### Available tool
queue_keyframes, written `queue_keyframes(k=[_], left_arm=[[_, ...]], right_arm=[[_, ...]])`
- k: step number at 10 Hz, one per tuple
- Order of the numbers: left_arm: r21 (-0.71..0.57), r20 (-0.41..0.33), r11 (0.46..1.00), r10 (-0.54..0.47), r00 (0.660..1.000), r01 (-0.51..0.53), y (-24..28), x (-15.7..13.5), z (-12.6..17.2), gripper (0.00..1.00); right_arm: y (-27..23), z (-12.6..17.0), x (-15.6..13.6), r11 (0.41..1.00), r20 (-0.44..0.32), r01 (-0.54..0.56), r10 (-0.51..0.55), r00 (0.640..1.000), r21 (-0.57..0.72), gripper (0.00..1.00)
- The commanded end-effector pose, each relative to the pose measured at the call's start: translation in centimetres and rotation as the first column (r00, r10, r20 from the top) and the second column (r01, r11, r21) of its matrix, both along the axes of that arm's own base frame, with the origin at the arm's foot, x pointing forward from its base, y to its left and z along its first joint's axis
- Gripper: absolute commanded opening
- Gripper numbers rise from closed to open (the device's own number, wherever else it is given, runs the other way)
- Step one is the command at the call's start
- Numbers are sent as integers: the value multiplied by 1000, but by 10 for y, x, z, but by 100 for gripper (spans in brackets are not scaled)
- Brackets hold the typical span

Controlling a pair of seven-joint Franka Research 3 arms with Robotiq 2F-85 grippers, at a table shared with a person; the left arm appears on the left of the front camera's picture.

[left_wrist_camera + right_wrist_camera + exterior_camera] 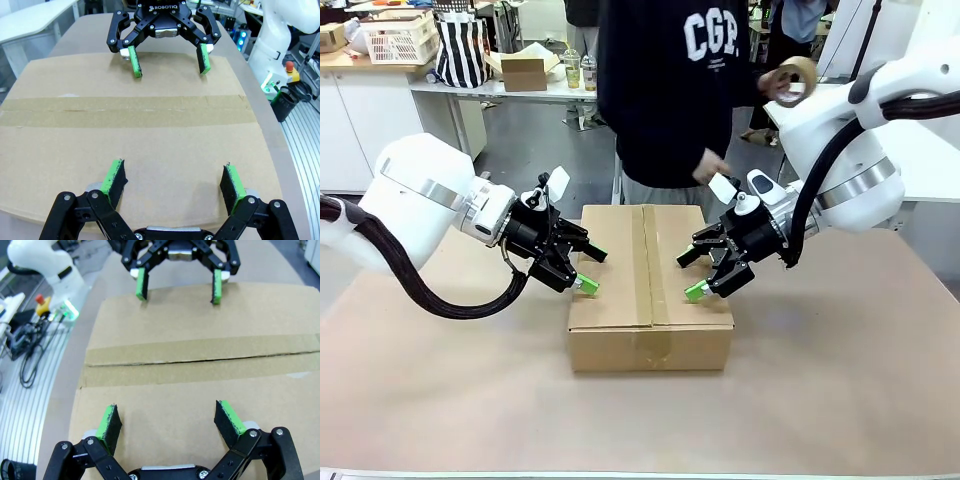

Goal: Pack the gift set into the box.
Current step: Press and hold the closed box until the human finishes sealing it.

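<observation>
The large brown corrugated cardboard box [620, 262] sits mid-tabletop [840, 380] between the arms, all four top flaps shut. A strip of brown tape [125, 111] lies along the centre seam. A person at the far side holds a roll of tape [797, 78]. The contents are hidden.

Judged status: packing done and sealing at or near its end. Releasing the flaps remains.

The left tool [588, 270] and right tool [690, 275] both have their fingers spread apart, holding nothing, one on each side of the seam. Pad contact with the flaps cannot be confirmed.

The long axis appears to follow the seam, pointing from the robot's side toward the person.
</observation>
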State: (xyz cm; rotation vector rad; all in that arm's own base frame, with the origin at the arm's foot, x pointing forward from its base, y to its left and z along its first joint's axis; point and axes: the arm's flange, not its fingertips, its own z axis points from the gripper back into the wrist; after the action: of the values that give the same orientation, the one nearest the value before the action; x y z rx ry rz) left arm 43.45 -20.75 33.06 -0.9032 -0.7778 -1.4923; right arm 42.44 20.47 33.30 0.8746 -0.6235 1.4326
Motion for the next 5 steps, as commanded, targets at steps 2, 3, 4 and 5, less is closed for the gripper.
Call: queue_keyframes(k=[2, 3, 4, 5], left_arm=[[-2, -3, 1000, 3, 1000, -3, 0, -1, -1, 100], [-2, -3, 1000, 3, 1000, -3, 0, -1, -1, 100], [-2, -3, 1000, 3, 1000, -3, 0, -1, -1, 100], [-2, -3, 1000, 3, 1000, -3, 0, -1, -1, 100]], right_arm=[[0, -4, -1, 1000, 10, 9, -9, 1000, 3, 100], [0, -4, -1, 1000, 10, 9, -9, 1000, 3, 100], [0, -4, -1, 1000, 10, 9, -9, 1000, 3, 100], [0, -4, -1, 1000, 10, 9, -9, 1000, 3, 100]])
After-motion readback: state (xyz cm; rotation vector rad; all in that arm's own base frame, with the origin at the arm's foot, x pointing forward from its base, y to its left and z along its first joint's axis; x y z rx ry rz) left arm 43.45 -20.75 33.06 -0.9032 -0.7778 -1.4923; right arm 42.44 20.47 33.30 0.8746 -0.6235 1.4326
